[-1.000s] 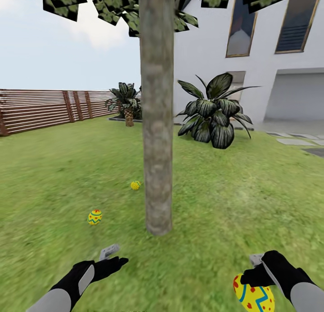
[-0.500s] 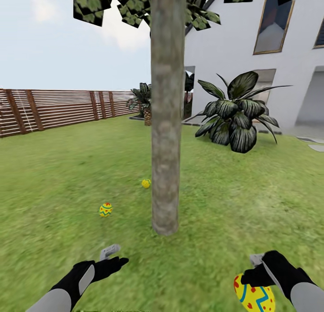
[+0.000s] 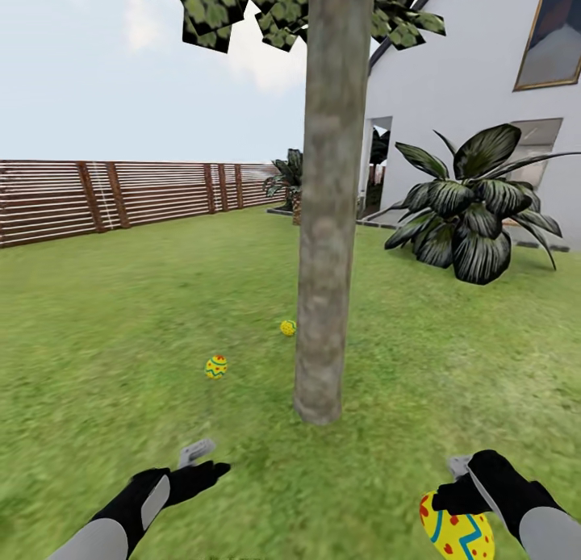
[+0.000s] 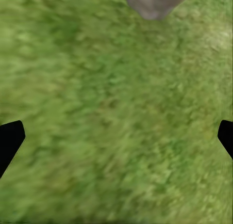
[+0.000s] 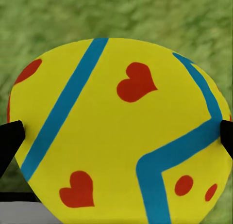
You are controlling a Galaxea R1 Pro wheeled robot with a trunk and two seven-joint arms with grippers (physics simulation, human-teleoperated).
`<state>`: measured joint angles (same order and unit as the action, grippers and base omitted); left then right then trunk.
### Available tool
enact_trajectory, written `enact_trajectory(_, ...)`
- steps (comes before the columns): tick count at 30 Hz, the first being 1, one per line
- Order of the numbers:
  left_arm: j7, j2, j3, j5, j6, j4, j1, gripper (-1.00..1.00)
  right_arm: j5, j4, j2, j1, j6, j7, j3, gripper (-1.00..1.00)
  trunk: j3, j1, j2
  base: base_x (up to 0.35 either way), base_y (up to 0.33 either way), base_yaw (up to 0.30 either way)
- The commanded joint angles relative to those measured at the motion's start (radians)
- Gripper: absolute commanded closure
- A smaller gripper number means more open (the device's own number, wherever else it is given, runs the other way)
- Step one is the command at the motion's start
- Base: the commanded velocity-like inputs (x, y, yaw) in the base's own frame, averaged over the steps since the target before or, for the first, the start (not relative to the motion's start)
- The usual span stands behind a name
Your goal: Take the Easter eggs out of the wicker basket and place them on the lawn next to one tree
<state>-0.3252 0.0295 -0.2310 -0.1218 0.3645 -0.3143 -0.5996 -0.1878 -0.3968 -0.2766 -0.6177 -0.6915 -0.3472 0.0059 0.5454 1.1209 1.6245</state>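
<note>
The tree (image 3: pixel 324 221) rises with its thick grey-brown trunk from the lawn (image 3: pixel 121 318) just ahead of me. Two yellow Easter eggs lie on the grass left of the trunk, one (image 3: pixel 215 366) nearer me and one (image 3: pixel 287 328) farther back, close to the trunk. My right gripper (image 3: pixel 456 495) is low at the right, shut on the third Easter egg (image 5: pixel 121 132), whose blue bands and red hearts show between the fingertips (image 5: pixel 9 141). My left gripper (image 3: pixel 202 461) hangs open over bare grass, with the trunk's base (image 4: pixel 153 1) ahead of it. The wicker basket is out of view.
A brown slat fence (image 3: pixel 121 197) closes the garden at the left rear. The white house (image 3: pixel 468 100) and a large dark broad-leaved plant (image 3: pixel 476 213) stand behind the tree at the right. A small palm-like plant (image 3: pixel 289 177) sits by the fence corner.
The head view has swung to the left, so the tree, the two eggs and the house sit further right in the picture. Both arms hold their pose, and the right still holds its egg.
</note>
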Motion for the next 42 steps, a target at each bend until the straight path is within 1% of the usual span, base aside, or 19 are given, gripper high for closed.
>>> enact_trajectory(1, -0.001, -0.001, -0.004, -0.01, 0.01, 0.001, -0.001, -1.0, -0.011, -0.002, 0.006, 0.0, -0.003, -0.008, 0.001, 1.0, 0.001, 0.0, 0.001, 0.0, 0.0, 0.295)
enact_trajectory(3, 0.0, -0.006, -0.004, -0.01, 0.01, 0.003, -0.001, -1.0, -0.01, -0.002, 0.015, 0.0, -0.003, 0.0, 0.0, 1.0, 0.001, 0.0, 0.001, 0.0, 0.0, 0.295)
enact_trajectory(6, 0.001, -0.016, -0.004, -0.009, 0.009, 0.006, -0.001, -1.0, -0.01, -0.002, 0.017, 0.0, -0.003, 0.011, 0.0, 1.0, 0.001, 0.0, 0.001, 0.0, 0.0, 0.295)
enact_trajectory(17, 0.002, -0.025, -0.004, -0.009, 0.007, 0.006, -0.001, -1.0, -0.01, 0.012, 0.02, -0.001, -0.003, 0.014, 0.001, 1.0, 0.001, 0.0, 0.001, 0.0, 0.0, 0.295)
enact_trajectory(42, 0.003, -0.025, -0.004, -0.008, 0.008, 0.007, -0.001, -1.0, -0.01, 0.01, 0.019, 0.0, -0.003, 0.013, 0.0, 1.0, 0.001, 0.0, 0.001, 0.0, 0.0, 0.295)
